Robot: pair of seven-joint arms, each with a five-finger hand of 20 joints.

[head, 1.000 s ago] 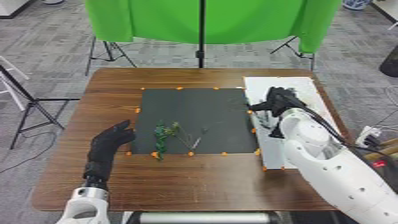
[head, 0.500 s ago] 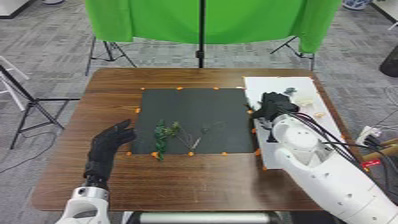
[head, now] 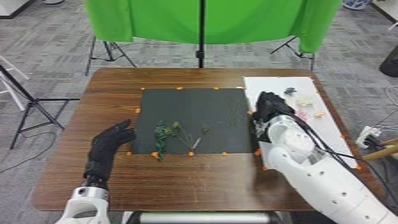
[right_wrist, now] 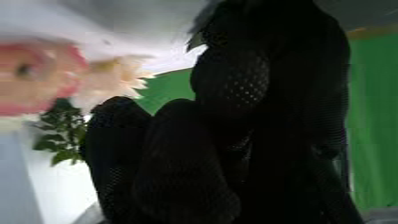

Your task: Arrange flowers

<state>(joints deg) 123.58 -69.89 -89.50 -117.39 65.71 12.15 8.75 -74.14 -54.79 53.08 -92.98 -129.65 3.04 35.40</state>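
In the head view, the right hand, in black fabric glove, has drawn toward the left edge of the white rectangular board, uncovering pink blooms on it. A small blue-grey bloom and cream blooms lie farther up the board. The leafy green sprig and thin pale stems remain on the dark square mat. Assessment: the hand appears bound for the mat, to add to the arrangement. The left hand, also gloved in black, rests beside the mat, fingers loosely extended, holding nothing.

In the right wrist view, detail absent from the overhead layout is legible: layered petals on a pink-edged rose, a cream flower beside it, small green leaves, and a pale green tip against the glove. The right hand is closed; whether it grips that tip cannot be determined.
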